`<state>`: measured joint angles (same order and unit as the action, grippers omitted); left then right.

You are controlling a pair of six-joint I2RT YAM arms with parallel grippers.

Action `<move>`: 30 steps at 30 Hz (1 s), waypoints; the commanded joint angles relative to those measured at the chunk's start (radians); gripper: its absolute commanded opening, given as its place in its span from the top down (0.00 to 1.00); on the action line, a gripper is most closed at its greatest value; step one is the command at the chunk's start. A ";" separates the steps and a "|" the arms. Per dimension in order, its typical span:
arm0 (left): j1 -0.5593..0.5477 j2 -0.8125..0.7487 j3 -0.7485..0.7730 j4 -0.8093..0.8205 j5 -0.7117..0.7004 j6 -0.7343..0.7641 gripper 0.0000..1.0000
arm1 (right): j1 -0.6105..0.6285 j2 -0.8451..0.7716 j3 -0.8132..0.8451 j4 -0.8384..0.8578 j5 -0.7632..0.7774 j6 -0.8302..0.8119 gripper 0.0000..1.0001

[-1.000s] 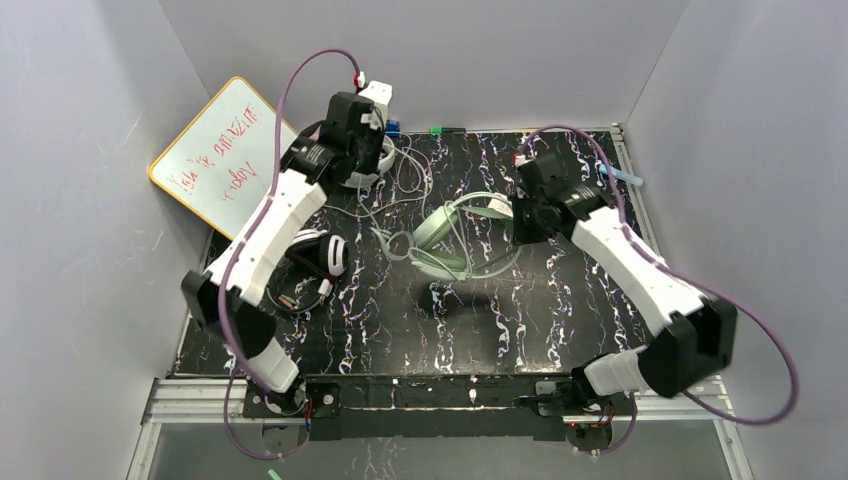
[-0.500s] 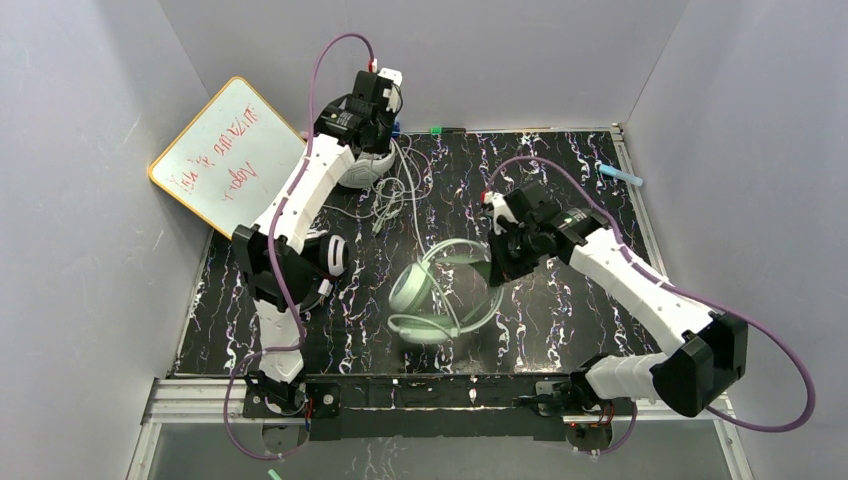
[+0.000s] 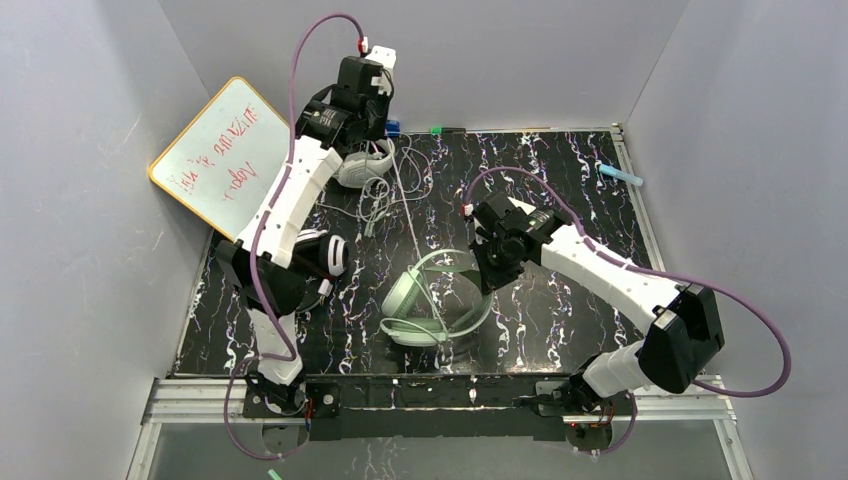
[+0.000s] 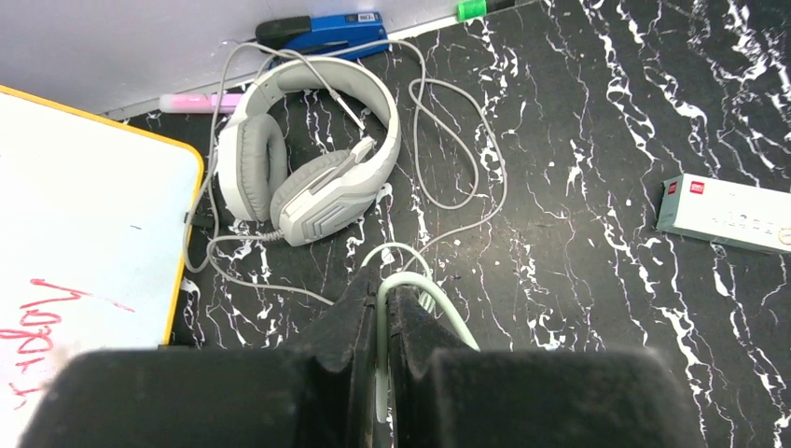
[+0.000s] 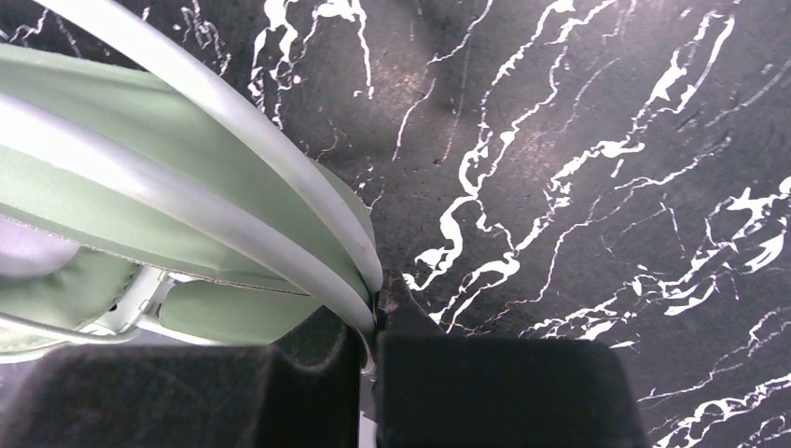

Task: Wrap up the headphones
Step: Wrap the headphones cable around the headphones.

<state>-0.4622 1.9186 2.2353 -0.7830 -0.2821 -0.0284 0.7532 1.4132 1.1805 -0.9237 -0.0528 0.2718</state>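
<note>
Over the far left corner of the table [image 3: 580, 200]: left arm [image 3: 290, 195] stretched long from its base, wrist high, left gripper [image 4: 383, 297] tilted, more sideways than down. Its fingers [image 4: 354, 322] are pressed together, pinching the pale cable [image 4: 403, 277]. The cable runs in a straight line from there toward the table's middle.

Right arm [image 3: 610, 275] bent in from the near right corner, forearm angled toward table centre. Right gripper [image 5: 373, 322] has its fingers [image 5: 317, 359] clamped on the end of the headband's twin hoops.

Mint-green headset [image 3: 430, 300]: close to the near edge, a little left of centre, tilted. Resting or lifted, cannot tell.

Light grey headset [image 4: 317, 159]: flat by the far left corner, below the left gripper. Its grey cable [image 4: 466, 159] lies in loose loops beside it, unwrapped; the pale cable passes over those loops.

Black-and-white headset [image 3: 325, 255]: by the left edge, partly hidden behind the left arm.

Around:
- whiteboard [image 3: 215, 150] with red writing, off the far left corner
- grey-green box [image 4: 723, 213] on bare table, well apart from the grey headset
- blue item [image 4: 326, 28], pink marker [image 4: 196, 101] and green marker [image 4: 476, 9] along the far edge
- pale blue pen [image 3: 620, 175] at the right edge
</note>
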 commanded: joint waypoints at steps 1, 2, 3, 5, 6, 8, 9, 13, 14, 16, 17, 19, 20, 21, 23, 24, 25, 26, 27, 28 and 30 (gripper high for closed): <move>0.013 -0.150 0.000 0.099 -0.039 0.010 1.00 | 0.014 -0.001 0.018 -0.090 0.043 0.041 0.99; 0.013 -0.164 -0.014 0.098 -0.020 0.008 1.00 | 0.015 0.004 0.022 -0.090 0.093 0.057 0.99; 0.013 -0.177 -0.033 0.096 -0.001 0.004 1.00 | 0.014 0.012 0.027 -0.090 0.129 0.074 0.99; 0.013 -0.204 -0.082 0.093 0.032 -0.004 1.00 | 0.005 0.034 0.039 -0.089 0.197 0.108 0.99; 0.013 -0.214 -0.100 0.089 0.040 -0.008 1.00 | -0.002 0.048 0.046 -0.088 0.231 0.123 0.99; 0.013 -0.230 -0.121 0.075 0.048 -0.015 1.00 | -0.021 0.087 0.066 -0.090 0.309 0.155 0.99; 0.013 -0.234 -0.124 0.068 0.056 -0.017 1.00 | -0.032 0.112 0.088 -0.097 0.346 0.169 0.99; 0.013 -0.237 -0.113 0.033 0.093 -0.023 1.00 | -0.051 0.197 0.171 -0.118 0.465 0.209 0.99; 0.013 -0.239 -0.108 0.024 0.102 -0.027 1.00 | -0.053 0.213 0.197 -0.122 0.505 0.221 0.99; 0.013 -0.246 -0.097 0.015 0.122 -0.038 1.00 | -0.060 0.243 0.243 -0.128 0.552 0.247 0.99; 0.013 -0.249 -0.095 0.013 0.136 -0.042 1.00 | -0.064 0.256 0.262 -0.126 0.572 0.260 0.99; 0.013 -0.262 -0.093 0.008 0.162 -0.054 1.00 | -0.076 0.288 0.302 -0.125 0.603 0.278 0.99; 0.013 -0.265 -0.089 0.004 0.173 -0.058 1.00 | -0.082 0.302 0.321 -0.129 0.622 0.292 0.99; 0.013 -0.269 -0.087 0.000 0.183 -0.061 1.00 | -0.087 0.318 0.344 -0.133 0.638 0.307 0.99; 0.013 -0.276 -0.084 -0.014 0.207 -0.068 1.00 | -0.108 0.352 0.392 -0.149 0.662 0.339 0.99; 0.013 -0.280 -0.086 -0.018 0.219 -0.074 1.00 | -0.122 0.366 0.419 -0.156 0.667 0.355 0.99; 0.013 -0.287 -0.092 -0.020 0.230 -0.081 1.00 | -0.138 0.377 0.439 -0.153 0.661 0.364 0.99; 0.013 -0.294 -0.103 -0.020 0.244 -0.091 1.00 | -0.156 0.384 0.459 -0.142 0.649 0.368 0.99; 0.013 -0.302 -0.115 -0.020 0.258 -0.101 1.00 | -0.175 0.389 0.477 -0.129 0.633 0.374 0.99; 0.013 -0.310 -0.127 -0.019 0.273 -0.113 1.00 | -0.193 0.392 0.491 -0.104 0.618 0.379 0.99; 0.013 -0.324 -0.152 -0.018 0.318 -0.136 1.00 | -0.224 0.400 0.517 -0.057 0.591 0.386 0.99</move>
<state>-0.4538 1.6836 2.1132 -0.7940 -0.0578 -0.1123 0.5949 1.8153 1.6081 -1.0412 0.5377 0.5892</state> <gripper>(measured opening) 0.025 0.079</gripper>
